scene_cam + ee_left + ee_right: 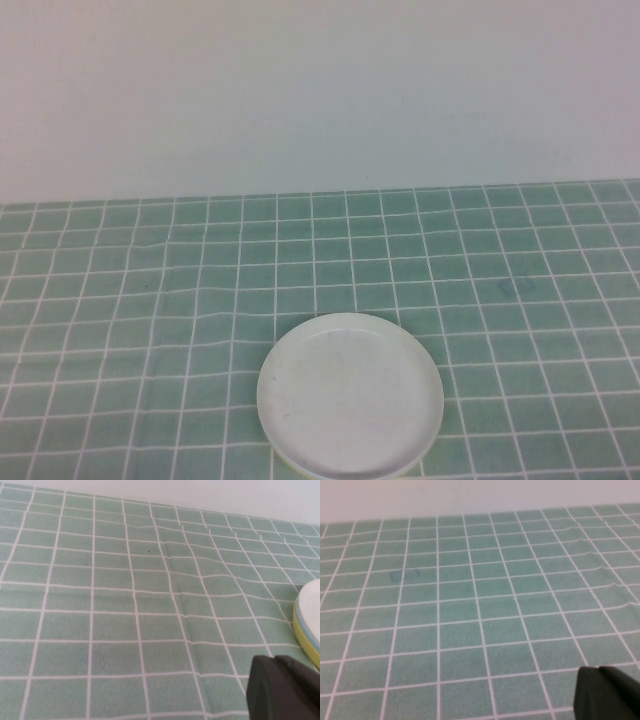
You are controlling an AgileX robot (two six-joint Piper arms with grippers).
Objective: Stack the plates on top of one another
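No brand, label or writing readable anywhere in view.

Surface point(150, 300) draped in a green cloth printed with a white grid, slightly rippled and creased in places. Behind it, a plain pale wall point(320, 90), bare and evenly lit.

From the high view: white plate point(350, 395) lying flat near the front edge of the surface, a little right of centre, its lowest part cut off by the frame. Only a thin pale yellowish edge peeking out beneath its lower left rim there.

From the left wrist view: the same stack seen edge-on at the side of the frame, white plate on top, light blue plate point(303, 628) showing as a thin band just under it, yellow plate point(306, 641) at the bottom, resting on the cloth. All three nested, rims aligned.

Left gripper point(285, 690) seen only as a dark block in the corner of its own wrist view, low over the cloth, near the stack but apart from it; fingers closed, holding nothing.

Right gripper point(609, 694) likewise a dark block in the corner of its wrist view, above bare cloth; fingers closed, empty. Neither arm visible from the high view.
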